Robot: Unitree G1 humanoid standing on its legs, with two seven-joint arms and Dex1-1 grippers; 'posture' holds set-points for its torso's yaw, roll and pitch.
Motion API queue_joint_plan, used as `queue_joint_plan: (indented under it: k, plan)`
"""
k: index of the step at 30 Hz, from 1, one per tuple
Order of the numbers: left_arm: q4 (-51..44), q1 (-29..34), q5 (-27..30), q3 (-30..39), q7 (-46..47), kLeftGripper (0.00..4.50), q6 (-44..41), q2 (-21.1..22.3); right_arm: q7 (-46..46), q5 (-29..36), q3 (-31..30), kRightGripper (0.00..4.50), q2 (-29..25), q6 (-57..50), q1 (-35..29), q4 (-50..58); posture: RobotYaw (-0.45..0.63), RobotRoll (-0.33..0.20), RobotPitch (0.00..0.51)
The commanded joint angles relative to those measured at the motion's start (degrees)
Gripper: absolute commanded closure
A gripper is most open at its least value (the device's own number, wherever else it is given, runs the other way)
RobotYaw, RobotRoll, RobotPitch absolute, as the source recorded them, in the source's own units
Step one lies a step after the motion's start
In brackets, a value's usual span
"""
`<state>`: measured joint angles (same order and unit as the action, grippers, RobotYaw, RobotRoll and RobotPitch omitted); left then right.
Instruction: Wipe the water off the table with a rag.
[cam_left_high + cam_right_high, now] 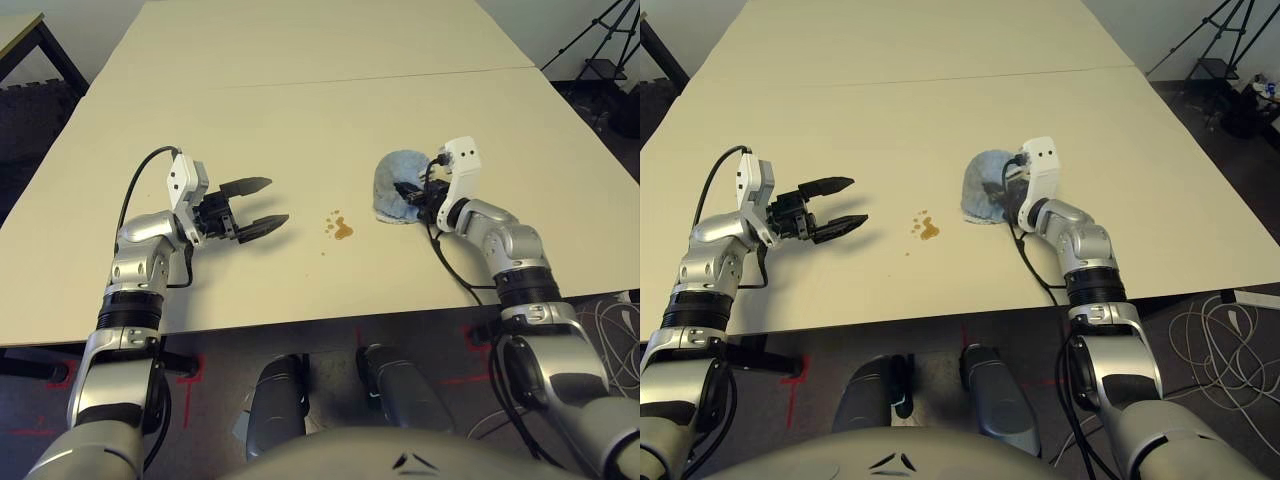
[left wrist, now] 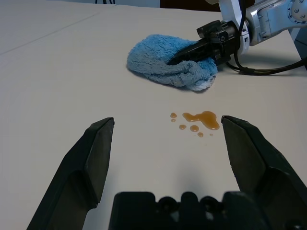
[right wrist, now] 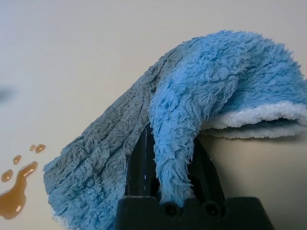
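Right pincer (image 1: 407, 190): it is clamped on the rag (image 1: 398, 185).
Left pincer (image 1: 262, 209): its fingers stand apart, above the bench (image 1: 300, 120).
Rag: it lies on the bench, right of the water (image 1: 343, 228).
Water: brown drops near the bench's front edge.

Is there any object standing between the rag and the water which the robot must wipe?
Nothing visible stands between them: the rag, held in the right end effector, has only bare table between it and the water.
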<state>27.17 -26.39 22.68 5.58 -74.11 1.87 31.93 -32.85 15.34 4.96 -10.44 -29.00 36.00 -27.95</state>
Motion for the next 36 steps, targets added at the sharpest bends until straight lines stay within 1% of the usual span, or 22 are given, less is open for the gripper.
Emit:
queue_joint_plan:
  k: [1,7,16,21,24,27,31,32,36]
  plan:
    - [-1.64,0.60,-0.11,-0.32,0.07,0.00,-0.43,0.14,-0.85,-1.21,-2.85,4.38,0.79,-1.12,-0.63,-2.76,-0.19,0.000,0.142]
    - [-1.94,0.78,-0.12,-0.41,0.25,0.00,-0.60,-0.10,-0.74,-1.98,-0.92,4.38,-2.39,0.36,0.84,-5.24,-0.19,0.000,0.143]
    - [-0.63,-0.18,-0.35,-0.17,-0.01,0.00,-0.36,0.33,-3.20,-2.82,1.24,4.39,-13.65,3.28,3.00,-9.60,-0.19,0.000,0.141]
    - [-0.40,-0.44,-0.41,-0.23,-0.06,0.00,-0.19,0.27,-4.76,-3.12,1.60,4.39,-19.01,4.70,4.04,-11.59,-0.20,0.000,0.140]
    - [-0.14,-0.70,-0.44,-0.24,-0.15,0.00,-0.17,0.30,-5.70,-2.61,2.05,4.39,-21.30,4.24,3.88,-11.23,-0.20,0.000,0.139]
    - [0.42,-0.76,-0.60,-0.34,-0.97,0.00,-0.25,0.98,-8.05,0.37,3.21,4.39,-23.22,-1.85,0.74,-4.77,-0.20,0.000,0.140]
    - [1.37,-0.03,-1.63,-1.19,-3.59,0.00,1.40,2.38,-8.35,5.21,4.94,4.39,-23.14,-12.41,-5.40,8.09,-0.20,0.000,0.139]
    - [1.51,-0.02,-1.68,-1.26,-3.79,0.00,1.50,2.44,-7.79,6.34,5.35,4.39,-22.68,-14.59,-6.70,10.94,-0.20,0.000,0.139]
    - [1.74,-0.35,-1.62,-1.38,-4.17,0.00,1.39,2.39,-3.99,10.12,5.88,4.39,-18.08,-21.86,-10.99,20.92,-0.20,0.000,0.139]
